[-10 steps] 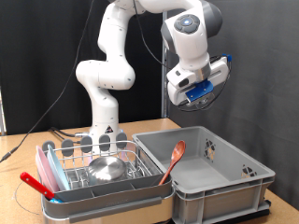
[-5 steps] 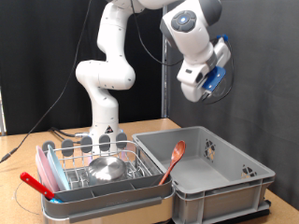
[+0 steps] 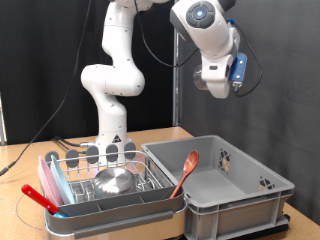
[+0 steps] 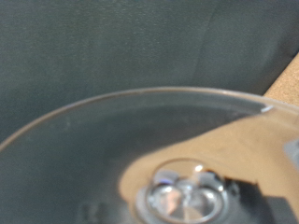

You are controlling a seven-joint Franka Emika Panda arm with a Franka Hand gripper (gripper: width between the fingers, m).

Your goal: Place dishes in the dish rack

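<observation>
A dish rack (image 3: 100, 185) sits at the bench's front left corner, holding a steel bowl (image 3: 113, 180), with a red-handled utensil (image 3: 38, 196) at its nearest edge. Touching its right side is a grey bin (image 3: 228, 190); the rack holds an orange spoon (image 3: 184, 171) leaning on the bin's wall. Farther back, the arm's base stands on the bench (image 3: 160, 135). High above the bin, the gripper (image 3: 220, 90) hangs; the wrist view is filled by a clear glass dish, which the jaws grasp.
</observation>
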